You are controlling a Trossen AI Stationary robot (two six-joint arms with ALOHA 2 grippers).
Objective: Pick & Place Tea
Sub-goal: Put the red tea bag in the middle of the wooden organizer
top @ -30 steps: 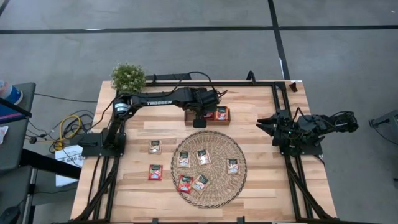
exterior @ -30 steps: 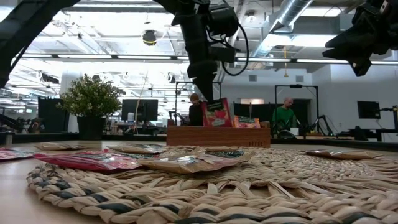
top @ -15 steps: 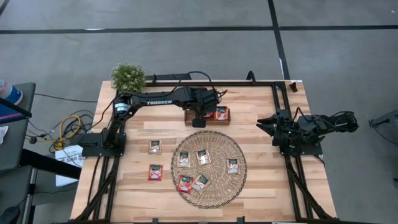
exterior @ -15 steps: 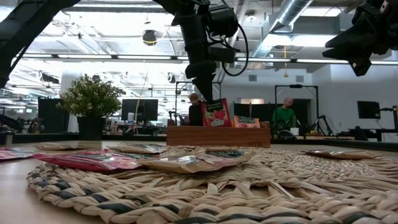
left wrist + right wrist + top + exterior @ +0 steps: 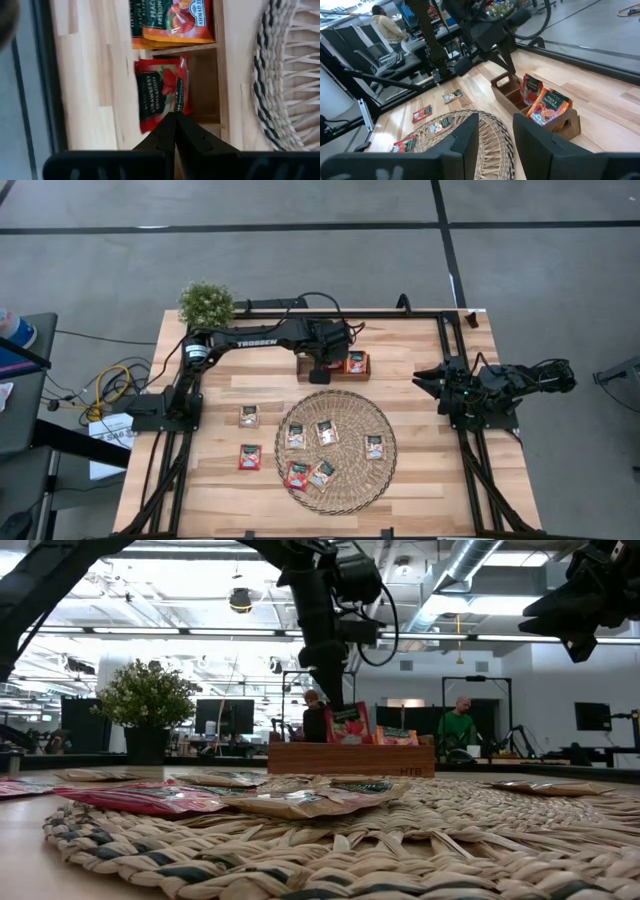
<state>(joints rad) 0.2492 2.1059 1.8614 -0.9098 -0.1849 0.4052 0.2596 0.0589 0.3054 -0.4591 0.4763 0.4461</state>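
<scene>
My left gripper [image 5: 322, 367] hangs over the small wooden tray [image 5: 304, 366] near the table's far edge, shut on a red-and-green tea sachet [image 5: 162, 95]. That sachet stands in the tray's middle compartment [image 5: 345, 724]. Orange sachets [image 5: 172, 20] fill the compartment beside it. Several more sachets lie flat on the round wicker mat [image 5: 350, 492]. Two others [image 5: 249, 416] [image 5: 249, 457] lie on the wood left of it. My right gripper [image 5: 424, 381] waits open at the table's right side, touching nothing. My left gripper pinches the red sachet by its upper edge [image 5: 167, 116] between the two shut fingertips [image 5: 176, 131]. It comes from above, pointing down. The sachet stands nearly upright below the fingers [image 5: 336, 690], its lower part inside the tray's middle compartment.
A potted plant [image 5: 206, 303] stands at the table's far left corner. The wicker mat [image 5: 400, 830] takes up the middle of the table, just near of the tray [image 5: 350, 758]. Bare wood lies between mat and right arm. People sit in the room beyond [image 5: 459, 725].
My left gripper has come down a little over the tray, staying shut. The red sachet has sunk with it, deeper into the middle compartment.
</scene>
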